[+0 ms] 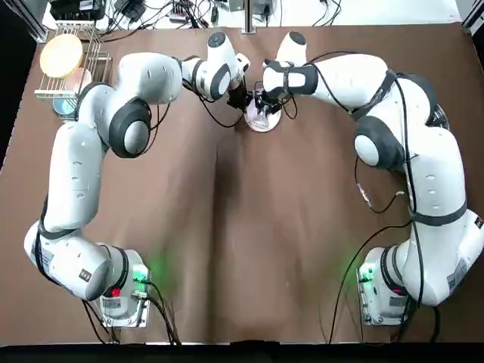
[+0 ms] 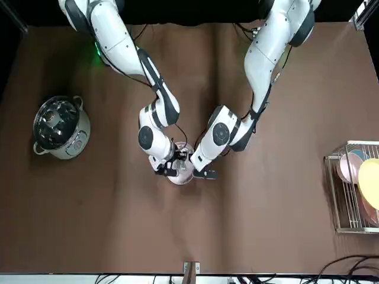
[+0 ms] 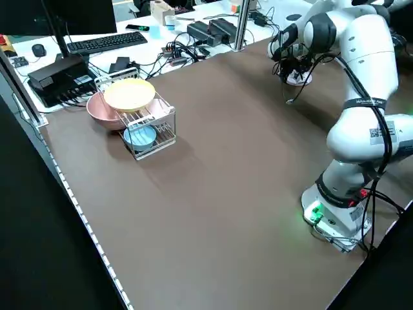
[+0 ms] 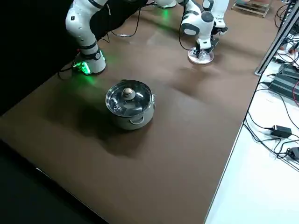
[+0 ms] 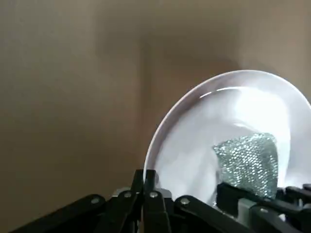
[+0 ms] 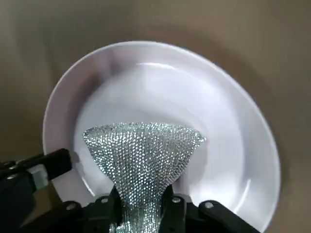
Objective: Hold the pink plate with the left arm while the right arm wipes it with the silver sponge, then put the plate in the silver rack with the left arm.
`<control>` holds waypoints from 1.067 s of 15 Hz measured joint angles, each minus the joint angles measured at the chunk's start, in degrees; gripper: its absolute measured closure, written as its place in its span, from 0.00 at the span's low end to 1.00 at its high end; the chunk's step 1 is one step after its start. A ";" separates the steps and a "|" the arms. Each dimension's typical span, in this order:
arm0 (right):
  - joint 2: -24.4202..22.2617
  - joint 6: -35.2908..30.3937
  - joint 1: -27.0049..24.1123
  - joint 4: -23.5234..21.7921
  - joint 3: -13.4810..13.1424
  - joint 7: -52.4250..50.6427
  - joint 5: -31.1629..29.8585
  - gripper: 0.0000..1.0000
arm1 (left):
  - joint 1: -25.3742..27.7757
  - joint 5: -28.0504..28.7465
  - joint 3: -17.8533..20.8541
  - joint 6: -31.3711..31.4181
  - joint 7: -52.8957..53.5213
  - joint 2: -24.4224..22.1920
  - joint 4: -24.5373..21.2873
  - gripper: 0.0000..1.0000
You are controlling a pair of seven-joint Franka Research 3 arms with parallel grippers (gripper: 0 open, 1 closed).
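Observation:
The pink plate [image 1: 262, 119] is low at the far middle of the table, also seen in the front view [image 2: 180, 173]. My left gripper [image 1: 240, 98] is shut on the plate's rim; in the left wrist view its fingertips [image 5: 147, 177] pinch the edge of the plate [image 5: 228, 116]. My right gripper [image 1: 266, 103] is shut on the silver sponge [image 6: 141, 153], which presses against the inner face of the plate [image 6: 165, 82]. The sponge [image 5: 249, 158] also shows in the left wrist view. The silver rack [image 1: 73, 72] stands at the far left corner.
The rack [image 3: 143, 123] holds a cream-yellow plate [image 3: 130, 93], a pinkish bowl [image 3: 102, 111] and a blue dish [image 3: 140, 136]. A steel pot with a glass lid [image 2: 59, 127] stands on my right side of the table. Cables and a keyboard lie beyond the far edge.

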 joint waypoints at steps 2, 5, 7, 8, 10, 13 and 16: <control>-0.01 -0.41 -0.67 0.16 -0.35 -0.22 -2.16 0.67 | 0.00 0.00 0.00 0.00 0.00 0.00 0.00 0.98; 0.00 -0.40 -1.30 0.17 -0.42 -0.26 -2.29 0.67 | 0.00 0.00 0.00 0.00 0.00 0.00 0.00 0.98; 0.01 -0.04 -1.66 0.17 -0.44 -0.24 -2.25 0.67 | 0.00 0.00 0.00 0.00 0.00 0.00 0.00 0.98; 0.06 0.99 -1.76 0.14 -0.47 -0.14 -2.20 0.67 | 0.00 0.00 0.00 0.00 0.00 0.00 0.00 0.98; 0.57 4.83 -1.64 0.04 -0.30 0.81 -2.11 0.66 | 0.00 0.00 0.00 0.00 0.00 0.00 0.00 0.98; 1.41 7.47 -1.10 0.17 -0.23 1.19 -2.11 0.66 | 0.00 0.00 0.00 0.00 0.00 0.00 0.00 0.98; 3.52 10.87 -0.42 1.33 0.15 3.06 -2.04 0.66 | 0.00 0.00 0.00 0.00 0.00 0.02 0.00 0.98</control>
